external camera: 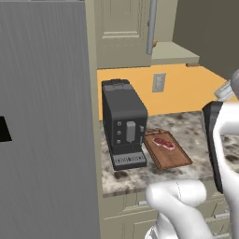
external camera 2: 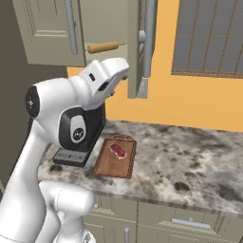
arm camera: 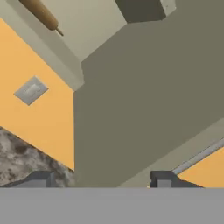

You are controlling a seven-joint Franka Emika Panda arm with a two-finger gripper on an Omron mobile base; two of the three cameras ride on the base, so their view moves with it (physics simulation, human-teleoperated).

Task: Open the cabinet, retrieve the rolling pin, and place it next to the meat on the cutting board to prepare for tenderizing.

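The cabinet [external camera 2: 52, 28] stands with its right door [external camera 2: 137, 47] swung out, exposing the shelf so the contents can be reached. The rolling pin [external camera 2: 103, 46] lies on that shelf, set back from its front edge. On the worktop [external camera 2: 190, 156], the cutting board [external camera 2: 114, 159] sits beside the coffee machine [external camera: 123, 123], carrying the meat [external camera 2: 118, 151] and leaving bare board alongside. The gripper [arm camera: 103, 180] is empty, jaws apart, facing the open door.
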